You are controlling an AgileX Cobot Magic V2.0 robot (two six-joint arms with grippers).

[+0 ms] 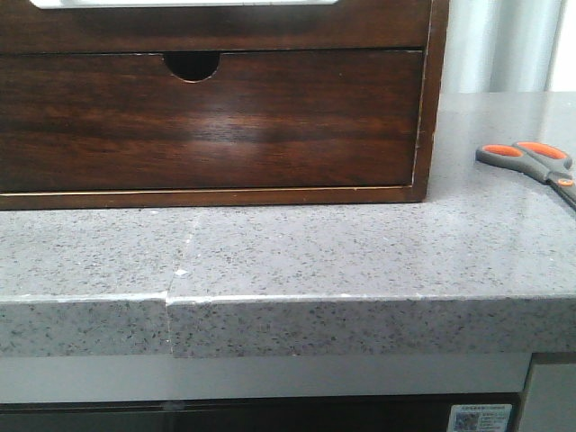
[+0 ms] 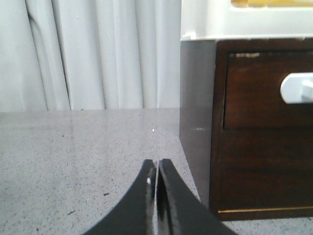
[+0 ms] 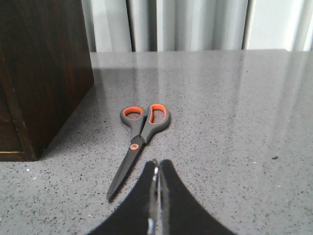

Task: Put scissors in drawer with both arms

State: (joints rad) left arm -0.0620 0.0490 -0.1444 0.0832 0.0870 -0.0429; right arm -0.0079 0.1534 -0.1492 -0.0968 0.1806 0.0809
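Pale curtains (image 3: 195,24) hang behind a grey speckled stone bench (image 1: 297,252) that carries a dark brown wooden cabinet (image 1: 270,184). Front view: the tall drawer front with a small half-round notch (image 1: 192,65) fills most of the cabinet's visible face; above it runs the lower part of the drawer (image 1: 216,27), the wide shallow one, apparently pushed in. A white object (image 2: 244,19) rests on the cabinet top. The scissors (image 3: 139,142) lie flat on the bench, apart from the cabinet on its right side, blades closed, orange-lined loops pointing away from the right arm.

Wrist views: the left gripper (image 2: 156,174) hangs low over bare bench beside the cabinet's left corner, jaws pressed together and holding nothing. The right gripper (image 3: 155,174) sits just short of the scissor blades, likewise closed and empty.

Judged state: neither step has begun; the drawer must be opened and the scissors lifted.

Risks: the scissors lie thin and flat on hard stone, so jaws that descend off-centre may skid them aside or pinch only one blade. A closed left gripper may slip from the glossy drawer's cut-out, or drag the whole cabinet forward instead of sliding the drawer out.
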